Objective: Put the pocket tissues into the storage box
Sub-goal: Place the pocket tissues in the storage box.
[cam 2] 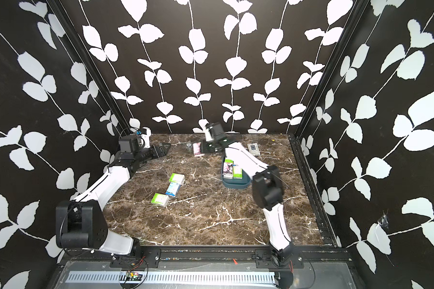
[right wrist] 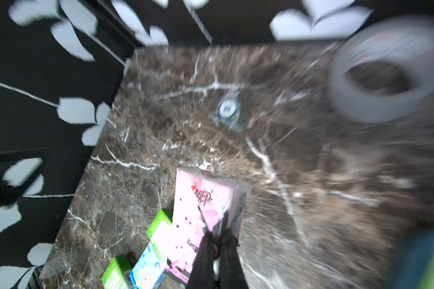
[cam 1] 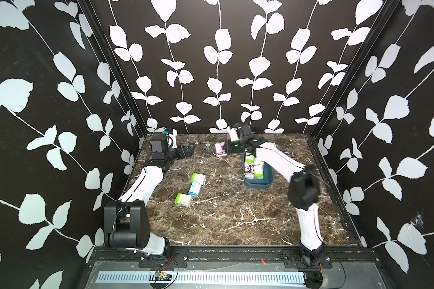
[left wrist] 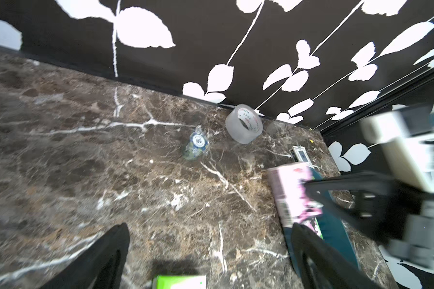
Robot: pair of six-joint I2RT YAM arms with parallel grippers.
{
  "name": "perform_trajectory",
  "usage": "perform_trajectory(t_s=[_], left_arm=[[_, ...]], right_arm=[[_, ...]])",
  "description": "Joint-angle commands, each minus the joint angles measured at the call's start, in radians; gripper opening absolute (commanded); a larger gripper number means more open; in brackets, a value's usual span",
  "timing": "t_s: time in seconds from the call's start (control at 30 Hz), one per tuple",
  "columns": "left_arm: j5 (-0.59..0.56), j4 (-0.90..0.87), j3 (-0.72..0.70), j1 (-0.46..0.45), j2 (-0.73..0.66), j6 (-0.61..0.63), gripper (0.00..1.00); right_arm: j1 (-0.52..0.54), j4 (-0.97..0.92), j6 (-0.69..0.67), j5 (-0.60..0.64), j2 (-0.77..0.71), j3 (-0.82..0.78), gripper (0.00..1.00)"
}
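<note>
Table (cam 1: 236,215): dark brown marble-pattern top with white veins. Left of centre, three pocket-tissue packs lie flat in a slanting row: far green pack (cam 1: 198,178), blue pack (cam 1: 195,189), near green pack (cam 1: 183,199), each just beside the next. Right of centre stands the teal storage box (cam 1: 258,186), well apart from the row. Toward the back edge: a small clear wrapper (cam 1: 207,146) with a round blue-and-white label, a translucent grey tape roll (left wrist: 244,123) close to the wall, and a white gadget (cam 2: 253,148) with a dark screen, flat beyond the box.

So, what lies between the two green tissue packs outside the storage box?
A white-and-blue tissue pack lies between them; both top views show it.
</note>
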Motion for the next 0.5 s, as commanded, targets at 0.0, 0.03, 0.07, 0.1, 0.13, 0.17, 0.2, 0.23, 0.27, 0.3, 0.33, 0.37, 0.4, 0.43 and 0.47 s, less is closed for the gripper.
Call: perform_trajectory(t_s=[0.0,0.03,0.07,0.1,0.13,0.17,0.2,0.23,0.27,0.3,0.33,0.37,0.4,0.43,0.47], left_arm=[[0.01,0.048,0.047,-0.075,0.039,-0.016,0.99],[0.007,0.055,0.054,-0.096,0.054,-0.017,0.99],[0.008,0.066,0.063,-0.121,0.075,-0.021,0.99],[0.009,0.08,0.071,-0.142,0.097,-0.033,0.99],[0.014,0.099,0.076,-0.155,0.115,-0.048,0.99],[0.023,0.127,0.081,-0.169,0.141,-0.068,0.99],[0.031,0.153,0.086,-0.18,0.16,-0.088,0.99],[0.036,0.177,0.091,-0.188,0.179,-0.102,0.99],[0.038,0.197,0.098,-0.197,0.197,-0.113,0.99],[0.038,0.208,0.108,-0.208,0.213,-0.119,0.99],[0.038,0.21,0.116,-0.216,0.225,-0.12,0.99],[0.036,0.213,0.125,-0.226,0.238,-0.118,0.99],[0.038,0.215,0.132,-0.237,0.249,-0.119,0.99],[0.04,0.217,0.137,-0.246,0.256,-0.118,0.99],[0.042,0.217,0.141,-0.257,0.264,-0.115,0.99]], right_arm=[[-0.043,0.043,-0.044,0.005,-0.117,-0.163,0.0],[-0.062,0.046,-0.046,0.003,-0.154,-0.205,0.0],[-0.083,0.048,-0.047,0.003,-0.198,-0.252,0.0],[-0.104,0.045,-0.051,0.006,-0.237,-0.296,0.0],[-0.121,0.039,-0.053,0.014,-0.274,-0.335,0.0],[-0.142,0.029,-0.056,0.022,-0.315,-0.375,0.0],[-0.161,0.02,-0.061,0.03,-0.352,-0.413,0.0],[-0.175,0.009,-0.065,0.036,-0.385,-0.443,0.0],[-0.191,-0.003,-0.072,0.042,-0.417,-0.477,0.0],[-0.208,-0.016,-0.078,0.046,-0.44,-0.508,0.0],[-0.222,-0.028,-0.083,0.047,-0.47,-0.532,0.0],[-0.236,-0.039,-0.089,0.048,-0.498,-0.552,0.0],[-0.249,-0.048,-0.092,0.049,-0.514,-0.597,0.0],[-0.261,-0.053,-0.095,0.048,-0.528,-0.618,0.0],[-0.272,-0.055,-0.101,0.048,-0.537,-0.64,0.0]])
